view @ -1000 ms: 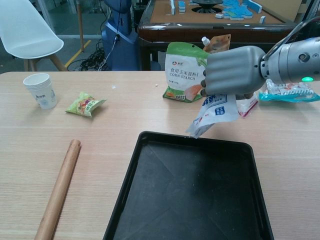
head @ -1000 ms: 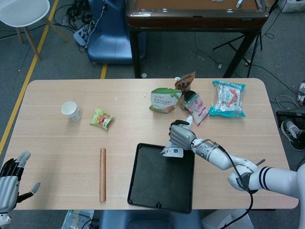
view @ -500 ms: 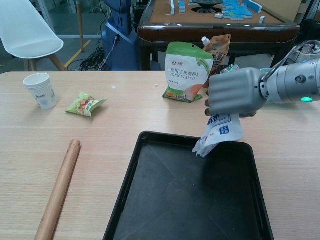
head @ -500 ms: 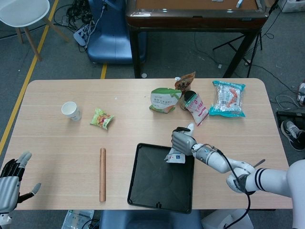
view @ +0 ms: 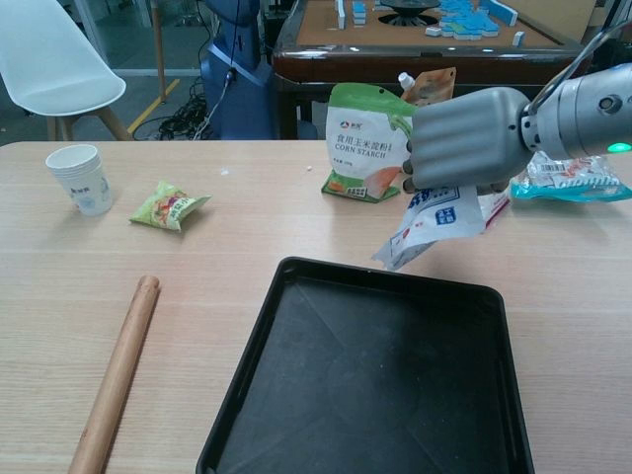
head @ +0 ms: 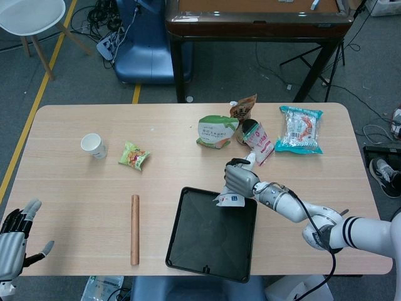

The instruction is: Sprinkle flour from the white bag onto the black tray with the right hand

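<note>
Right hand point(view: 462, 138) is gripping the white bag point(view: 432, 225), tipping it over the tray point(view: 252, 380)'s upper right edge at frame centre, no flour showing on it, sprinkling left.

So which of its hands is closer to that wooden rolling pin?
The left hand: it waits open at the table's near left corner, left of the pin. The right hand holds the white bag over the tray's far edge.

Floor point(head: 250, 75): grey, yellow line point(head: 37, 94) far left.
Far furniture: white chair point(head: 28, 15) left, blue seat point(head: 143, 44), dark wooden table point(head: 257, 22).
Cables point(head: 103, 19): tangled, far left.
</note>
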You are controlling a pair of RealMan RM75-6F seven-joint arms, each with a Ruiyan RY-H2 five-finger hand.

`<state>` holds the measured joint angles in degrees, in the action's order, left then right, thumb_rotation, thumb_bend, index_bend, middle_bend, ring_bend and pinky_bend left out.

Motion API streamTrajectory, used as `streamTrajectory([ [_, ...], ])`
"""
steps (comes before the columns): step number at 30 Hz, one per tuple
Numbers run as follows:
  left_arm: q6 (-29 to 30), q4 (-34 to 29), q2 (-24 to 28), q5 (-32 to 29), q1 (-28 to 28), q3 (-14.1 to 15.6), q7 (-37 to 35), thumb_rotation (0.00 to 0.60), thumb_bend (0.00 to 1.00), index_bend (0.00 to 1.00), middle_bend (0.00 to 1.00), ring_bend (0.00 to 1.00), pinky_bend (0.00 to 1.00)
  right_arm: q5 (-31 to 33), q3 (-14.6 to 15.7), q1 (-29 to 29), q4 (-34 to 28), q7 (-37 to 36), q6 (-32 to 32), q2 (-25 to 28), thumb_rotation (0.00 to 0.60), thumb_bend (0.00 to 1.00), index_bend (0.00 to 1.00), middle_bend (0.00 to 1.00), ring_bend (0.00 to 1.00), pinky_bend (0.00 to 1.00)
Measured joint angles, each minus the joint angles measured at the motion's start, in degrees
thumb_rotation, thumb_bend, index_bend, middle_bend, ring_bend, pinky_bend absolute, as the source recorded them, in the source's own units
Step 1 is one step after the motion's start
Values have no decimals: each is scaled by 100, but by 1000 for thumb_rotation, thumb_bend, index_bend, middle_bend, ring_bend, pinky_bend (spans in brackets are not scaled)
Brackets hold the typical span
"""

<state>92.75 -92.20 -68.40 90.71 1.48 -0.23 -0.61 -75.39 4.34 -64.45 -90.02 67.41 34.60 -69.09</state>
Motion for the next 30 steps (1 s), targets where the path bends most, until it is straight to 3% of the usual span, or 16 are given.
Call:
streamTrajectory([
  [6, 9, -2, 13, -15, 9, -5, 8, 600, 213, 69, 90, 119, 56, -5, 92, -164, -67, 74, -258, 100, 600, 1000, 975, 881, 760, 676],
  [11, -11, 15, -6, -41, 11, -6, -4, 600, 213, 69, 90, 119, 56, 451, 186, -327, -152, 461, -397, 134, 600, 1000, 999, 901, 779, 683],
  [20, -24, 41, -6, -57, 6, -16, -23, 600, 213, 69, 90, 119, 56, 1259, 474, -506, -276, 1391, 111, -49, 600, 999, 1000, 904, 782, 683],
  [24, -33, 41, -17, -63, 3, -17, -18, 600, 213, 69, 90, 119, 56, 1365, 539, -526, -285, 1358, 247, -137, 600, 998, 1000, 904, 782, 683],
  [30, -55, 38, -13, -97, 0, -25, -3, 600, 213, 69, 90, 119, 56, 1184, 511, -293, -147, 619, 500, -267, 600, 999, 1000, 904, 782, 683],
])
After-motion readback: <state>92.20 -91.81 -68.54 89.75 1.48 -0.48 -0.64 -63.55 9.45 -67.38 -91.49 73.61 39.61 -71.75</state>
